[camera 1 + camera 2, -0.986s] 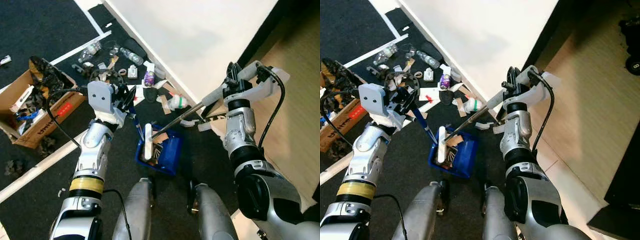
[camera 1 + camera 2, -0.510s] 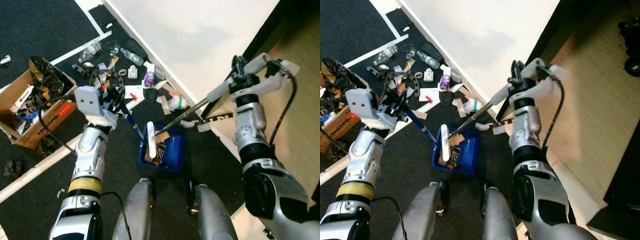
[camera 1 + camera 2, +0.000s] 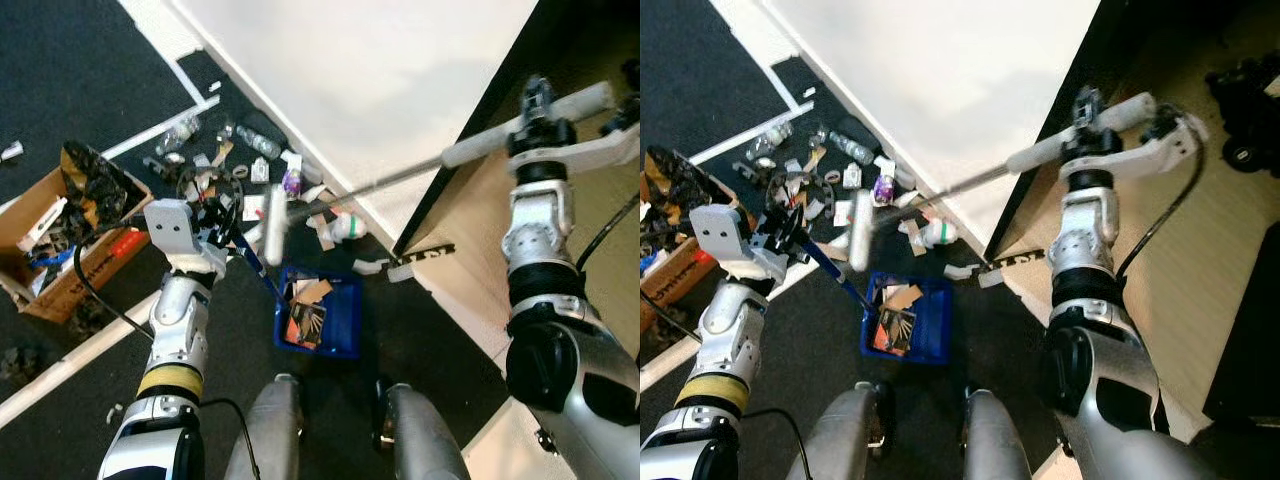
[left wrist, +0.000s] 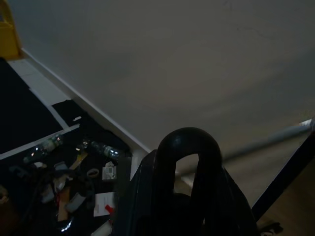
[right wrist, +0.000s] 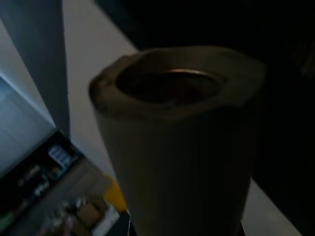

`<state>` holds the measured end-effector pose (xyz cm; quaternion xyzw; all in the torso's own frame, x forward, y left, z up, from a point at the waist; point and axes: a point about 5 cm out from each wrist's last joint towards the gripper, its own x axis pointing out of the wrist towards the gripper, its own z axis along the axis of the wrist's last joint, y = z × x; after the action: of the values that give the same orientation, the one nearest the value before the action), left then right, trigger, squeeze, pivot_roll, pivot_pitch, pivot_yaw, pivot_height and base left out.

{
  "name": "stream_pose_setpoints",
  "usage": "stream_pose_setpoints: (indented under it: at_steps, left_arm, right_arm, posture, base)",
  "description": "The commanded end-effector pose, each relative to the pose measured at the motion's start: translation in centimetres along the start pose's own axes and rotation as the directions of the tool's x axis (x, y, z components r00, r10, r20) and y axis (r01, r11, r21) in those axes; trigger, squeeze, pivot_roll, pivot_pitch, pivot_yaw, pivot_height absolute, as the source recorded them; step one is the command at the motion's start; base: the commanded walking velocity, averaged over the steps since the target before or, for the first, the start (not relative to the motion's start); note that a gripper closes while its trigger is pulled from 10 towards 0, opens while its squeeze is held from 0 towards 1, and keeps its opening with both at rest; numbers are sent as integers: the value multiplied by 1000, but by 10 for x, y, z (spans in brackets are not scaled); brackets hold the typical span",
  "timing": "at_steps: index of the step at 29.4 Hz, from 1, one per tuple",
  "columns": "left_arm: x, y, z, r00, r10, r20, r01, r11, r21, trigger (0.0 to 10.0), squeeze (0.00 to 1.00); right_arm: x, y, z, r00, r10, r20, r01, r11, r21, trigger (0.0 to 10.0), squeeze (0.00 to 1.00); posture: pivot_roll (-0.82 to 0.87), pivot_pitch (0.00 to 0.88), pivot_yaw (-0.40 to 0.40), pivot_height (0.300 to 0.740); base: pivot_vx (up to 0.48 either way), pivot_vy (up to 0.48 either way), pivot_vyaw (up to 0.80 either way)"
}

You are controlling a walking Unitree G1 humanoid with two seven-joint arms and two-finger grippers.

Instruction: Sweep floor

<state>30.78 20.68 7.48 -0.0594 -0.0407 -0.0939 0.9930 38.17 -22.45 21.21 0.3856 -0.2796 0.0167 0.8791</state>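
Observation:
A blue dustpan [image 3: 320,312] sits on the black floor between my feet, holding scraps of cardboard and paper. Its long blue handle [image 3: 258,268] slopes up to my left gripper [image 3: 228,222], which is shut on it. The broom's white head [image 3: 275,224] hangs in the air above the floor, up and left of the dustpan. Its silver pole [image 3: 375,185] runs up to the grey grip [image 5: 177,132], where my right gripper [image 3: 532,118] is shut on it, raised high by the dark doorway.
A litter pile [image 3: 235,160] of bottles, paper and tape rolls lies along the white wall [image 3: 380,70]. An open cardboard box [image 3: 60,215] of junk stands at the left. White tape lines [image 3: 70,350] cross the black floor. Wooden flooring [image 3: 470,270] begins at the right.
My right arm has swung up and right, lifting the broom head out of the dustpan into the air. The dustpan stays on the floor, held by the left gripper.

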Motion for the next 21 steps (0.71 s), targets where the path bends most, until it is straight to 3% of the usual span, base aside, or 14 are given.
stream_pose_setpoints:
  at_steps: [1,4,7,11,14,15,16,21]
  left_arm:
    - [-20,-5,-37,986,14,-164,-27,997,-77,10000,0]
    - [-17,-3,-35,988,21,-155,-33,996,-78,10000,0]
    - [-12,1,-28,992,41,-115,-53,994,-96,10000,0]
    - [-2,21,-3,994,106,-13,-107,990,-97,10000,0]
    - [-1,30,7,991,130,17,-129,988,-80,10000,0]
    - [1,47,25,984,166,71,-162,985,-56,10000,0]
    - [2,53,33,980,176,92,-172,984,-47,10000,0]
    - [2,66,49,975,180,131,-179,984,-13,10000,0]
  right_arm:
    - [2,-5,11,999,-19,50,20,1000,-11,10000,0]
    - [3,-9,21,997,-34,73,40,995,-88,10000,0]
    - [4,-12,30,996,-23,80,41,973,-225,10000,0]
    - [1,-15,34,999,-10,46,29,899,-436,10000,0]
    - [0,-17,34,999,-11,35,26,885,-466,10000,0]
    - [-4,-23,32,999,-36,18,40,869,-492,10000,0]
    - [-7,-26,31,999,-50,7,46,861,-506,10000,0]
    - [-14,-34,25,995,-98,-5,82,856,-511,10000,0]
  posture:
    - [118,131,-70,740]
    - [118,109,-70,740]
    - [118,103,-71,740]
    - [131,80,-72,740]
    - [133,77,-73,740]
    - [138,72,-74,740]
    - [144,71,-75,740]
    - [151,71,-74,740]
  base:
    - [0,0,0]
    - [0,0,0]
    - [0,0,0]
    - [0,0,0]
    - [0,0,0]
    - [0,0,0]
    - [0,0,0]
    - [0,0,0]
